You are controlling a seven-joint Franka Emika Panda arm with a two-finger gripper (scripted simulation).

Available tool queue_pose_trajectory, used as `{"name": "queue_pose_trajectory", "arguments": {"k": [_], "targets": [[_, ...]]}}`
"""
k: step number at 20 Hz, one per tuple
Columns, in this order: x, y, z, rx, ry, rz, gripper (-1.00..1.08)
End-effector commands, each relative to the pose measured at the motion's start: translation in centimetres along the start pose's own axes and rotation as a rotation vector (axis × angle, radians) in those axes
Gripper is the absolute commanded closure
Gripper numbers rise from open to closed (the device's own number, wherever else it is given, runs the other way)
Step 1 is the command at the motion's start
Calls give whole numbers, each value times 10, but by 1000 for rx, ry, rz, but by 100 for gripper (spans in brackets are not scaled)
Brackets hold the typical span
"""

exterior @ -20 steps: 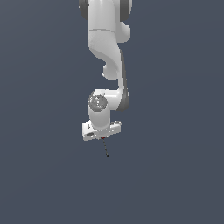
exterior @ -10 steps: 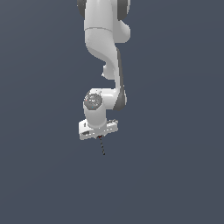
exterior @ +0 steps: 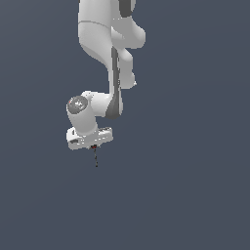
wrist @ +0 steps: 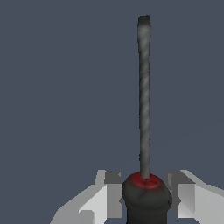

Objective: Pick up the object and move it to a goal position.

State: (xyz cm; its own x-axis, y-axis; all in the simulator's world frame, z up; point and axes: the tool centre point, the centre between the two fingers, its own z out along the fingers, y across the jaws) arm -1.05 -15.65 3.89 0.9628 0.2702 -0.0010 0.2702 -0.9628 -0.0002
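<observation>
the gripper (exterior: pixel 93 145) has drifted toward the exterior view's left, jaws clamped on the screwdriver (exterior: pixel 95 157), shaft pointing down.

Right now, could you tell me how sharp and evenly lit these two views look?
Exterior view: flat, shadowless light, and the screwdriver under the gripper is a thin, barely resolved sliver. Wrist view: close and coarse, its shaft looks jagged, with no glare.

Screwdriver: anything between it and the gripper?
Nothing visible. In the wrist view the screwdriver handle sits between the gripper fingers, shaft pointing away. The exterior view shows it hanging under the gripper.
</observation>
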Motion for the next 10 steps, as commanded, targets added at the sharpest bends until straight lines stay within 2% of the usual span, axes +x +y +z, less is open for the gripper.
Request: {"name": "queue_pose_trajectory", "arguments": {"k": [1,6,10], "targets": [[-10,19,-5,0,1,-1,108],[-22,43,-12,0,1,-1,108],[-25,49,-13,0,1,-1,108]]}}
